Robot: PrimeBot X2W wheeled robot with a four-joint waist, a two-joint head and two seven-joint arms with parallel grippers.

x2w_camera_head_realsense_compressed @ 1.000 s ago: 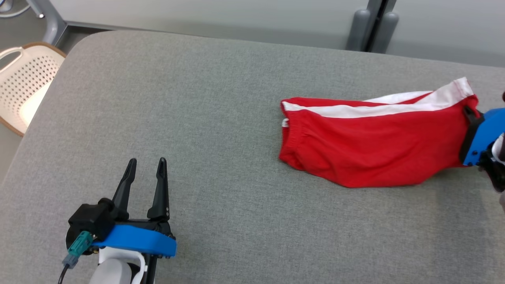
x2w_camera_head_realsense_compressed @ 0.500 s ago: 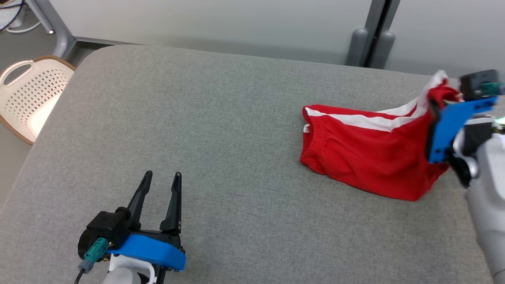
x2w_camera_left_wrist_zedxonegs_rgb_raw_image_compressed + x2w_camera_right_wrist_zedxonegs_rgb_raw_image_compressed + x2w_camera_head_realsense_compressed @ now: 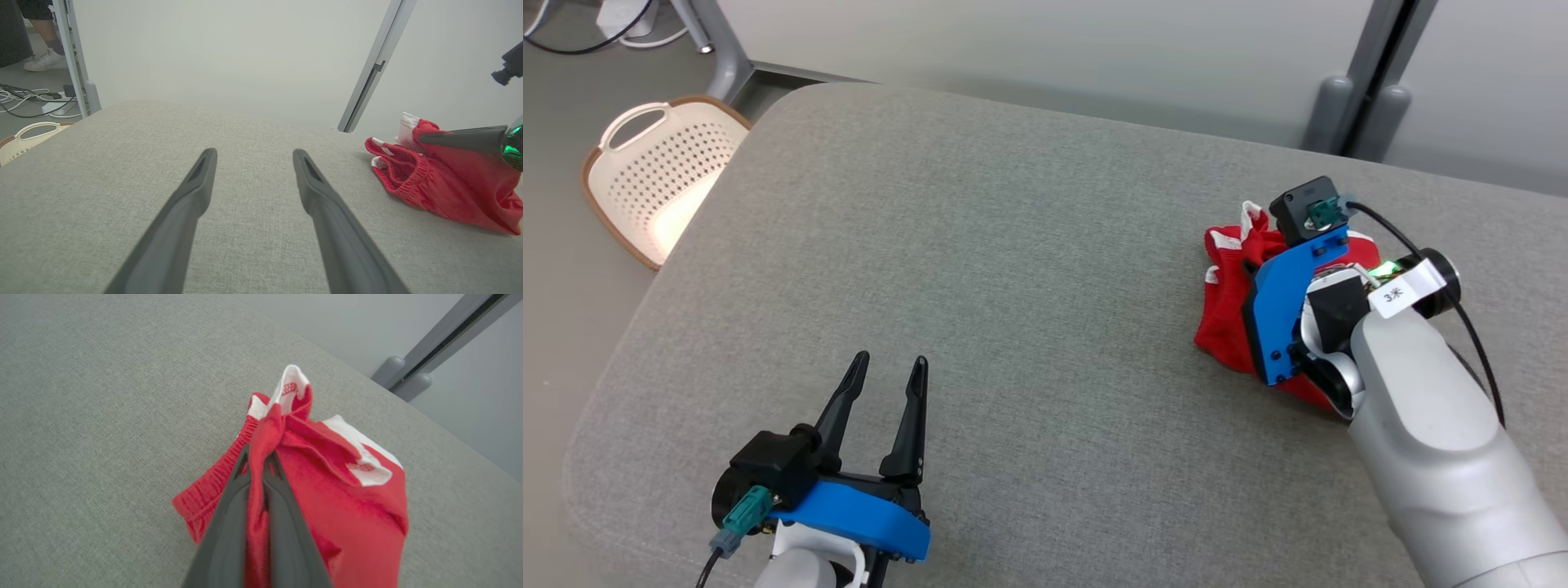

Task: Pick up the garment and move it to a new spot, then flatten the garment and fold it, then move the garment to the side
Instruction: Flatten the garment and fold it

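The garment (image 3: 1223, 320) is a pair of red shorts with white stripes, bunched up at the right of the grey padded table (image 3: 1013, 245). My right gripper (image 3: 257, 457) is shut on a pinch of its red cloth, holding that part raised while the elastic waistband still lies on the table. In the head view the blue wrist mount hides those fingers. The left wrist view shows the garment (image 3: 441, 192) with one right finger (image 3: 453, 137) across its top. My left gripper (image 3: 890, 363) stands open and empty at the lower left, far from the cloth, just above the table (image 3: 253, 155).
A cream perforated basket (image 3: 662, 175) sits on the floor beyond the table's left edge. A grey post (image 3: 1356, 98) stands behind the far edge. Cables (image 3: 24, 102) and a person's foot (image 3: 45, 61) are on the floor at far left.
My right gripper has lifted the garment's right end and carried it leftward, bunching the flat shorts into a heap. The head camera has shifted too. The left gripper stays open.
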